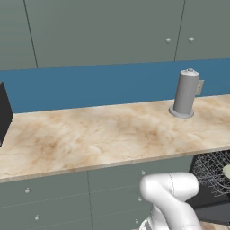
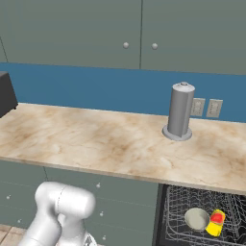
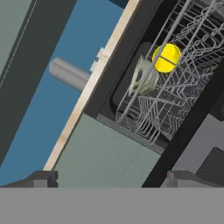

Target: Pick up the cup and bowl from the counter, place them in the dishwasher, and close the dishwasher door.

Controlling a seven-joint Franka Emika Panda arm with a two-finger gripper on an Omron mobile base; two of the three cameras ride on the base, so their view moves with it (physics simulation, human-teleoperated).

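Yellow cup (image 2: 215,223) and bowl (image 2: 196,218) already sit in the dishwasher (image 2: 204,216) rack, off the desk (image 2: 96,139), so with our tool (image 3: 109,178) spread and empty, we next swing the door shut.

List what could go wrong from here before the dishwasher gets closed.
1. The bowl and the yellow cup lie loose in the wire rack, the cup on its side; a hard swing of the door may shake them about.
2. The open end effector sits close to the dishwasher; a finger might catch the rack or frame.
3. The door handle is hidden, so the push point is uncertain.
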